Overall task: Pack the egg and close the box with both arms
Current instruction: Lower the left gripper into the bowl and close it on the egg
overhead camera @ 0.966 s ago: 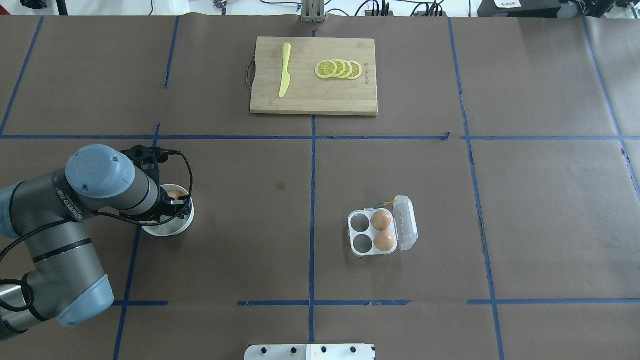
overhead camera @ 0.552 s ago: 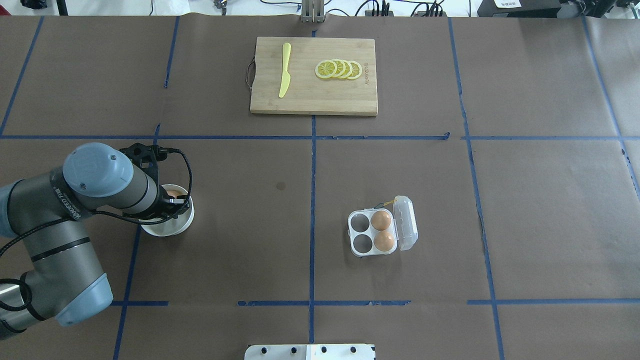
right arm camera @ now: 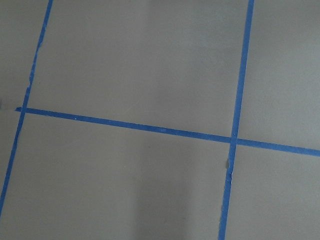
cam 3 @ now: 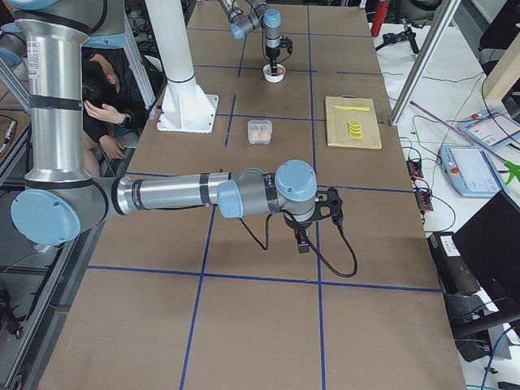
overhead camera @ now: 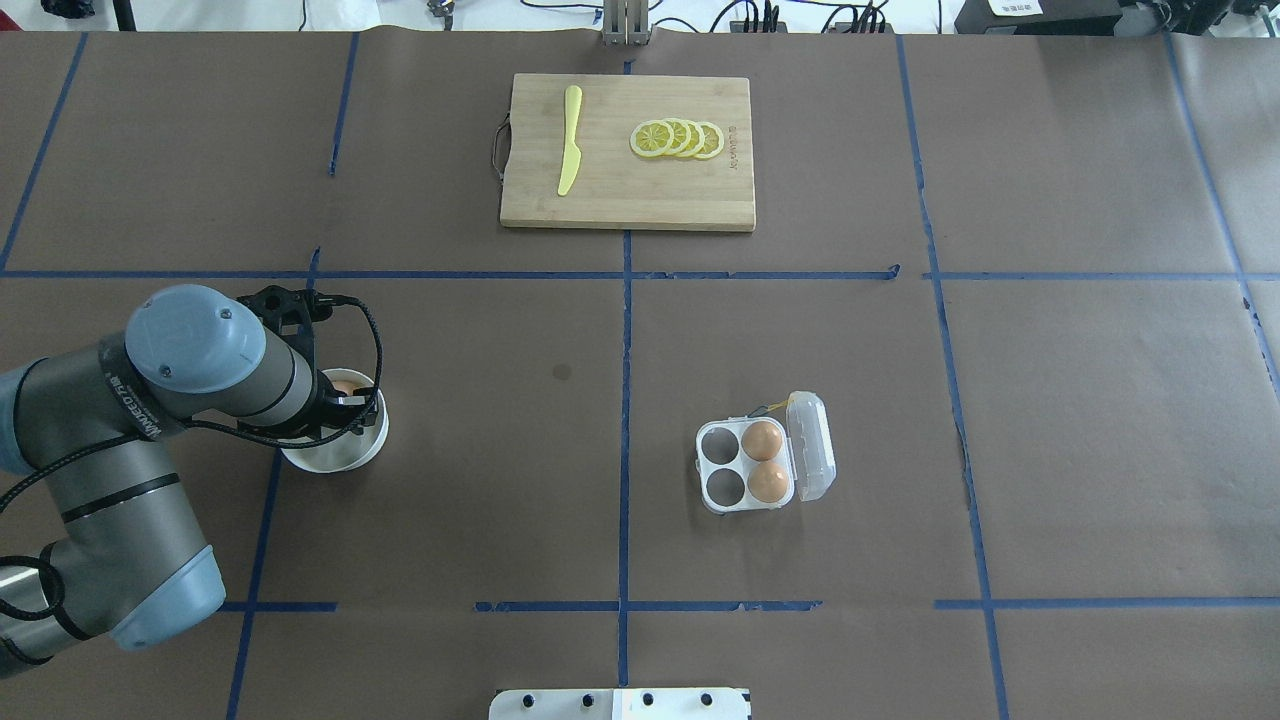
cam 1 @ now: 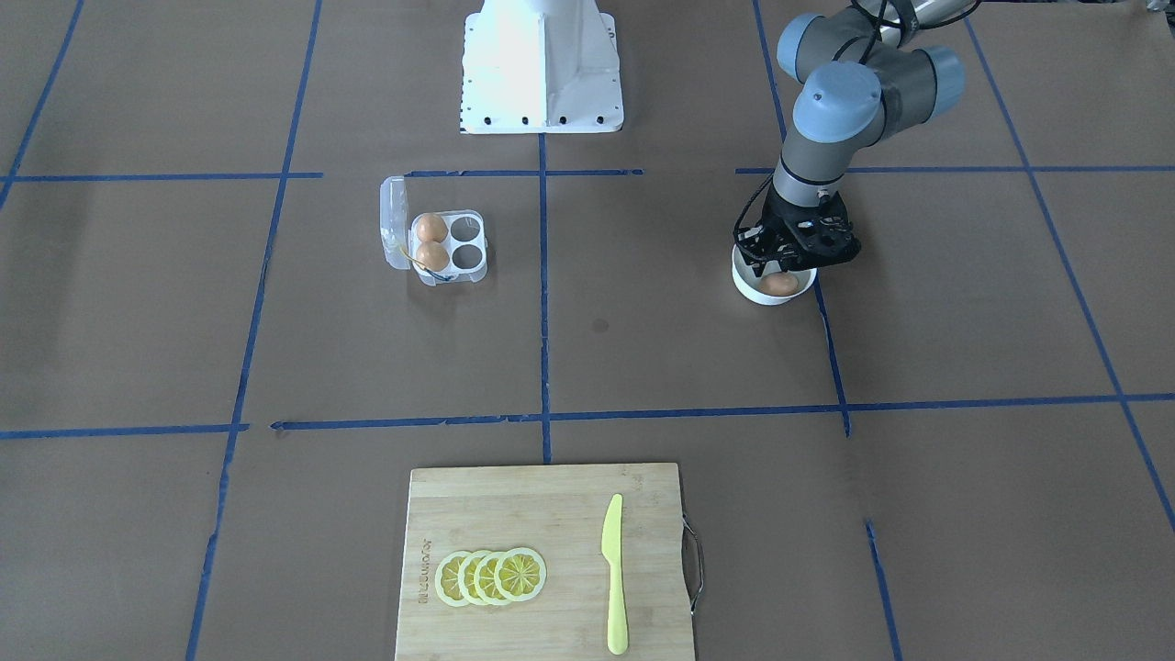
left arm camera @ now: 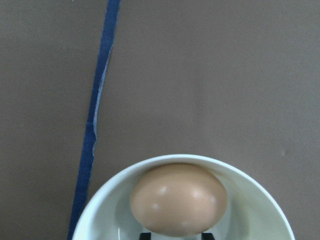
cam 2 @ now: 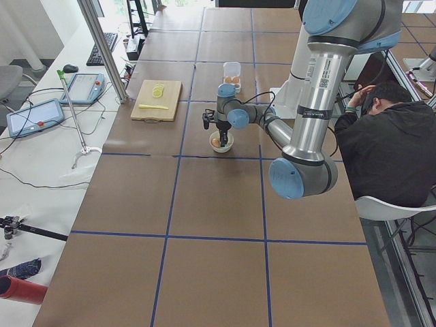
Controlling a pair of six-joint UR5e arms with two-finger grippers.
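The egg [left arm camera: 177,199] lies in a round white bowl [overhead camera: 345,458] at the table's left; it also shows in the front view [cam 1: 781,284]. My left gripper [cam 1: 788,266] reaches down into the bowl, partly open, with its black fingertips [left arm camera: 208,235] low beside the egg. The clear box [overhead camera: 703,468] stands open right of centre, lid [overhead camera: 812,445] folded out to the right. It holds two brown eggs [overhead camera: 763,439] in its right cells; the left cells are empty. My right gripper [cam 3: 302,240] hangs over bare table far right; I cannot tell if it is open.
A wooden cutting board [overhead camera: 620,190] with a yellow knife [overhead camera: 568,140] and lemon slices [overhead camera: 678,138] lies at the far middle. The white pedestal [cam 1: 542,64] stands at the near edge. A seated person [cam 2: 388,136] is behind the robot.
The left arm has hardly moved over the bowl, and the gripper still covers part of the egg. The box and its eggs have not moved.
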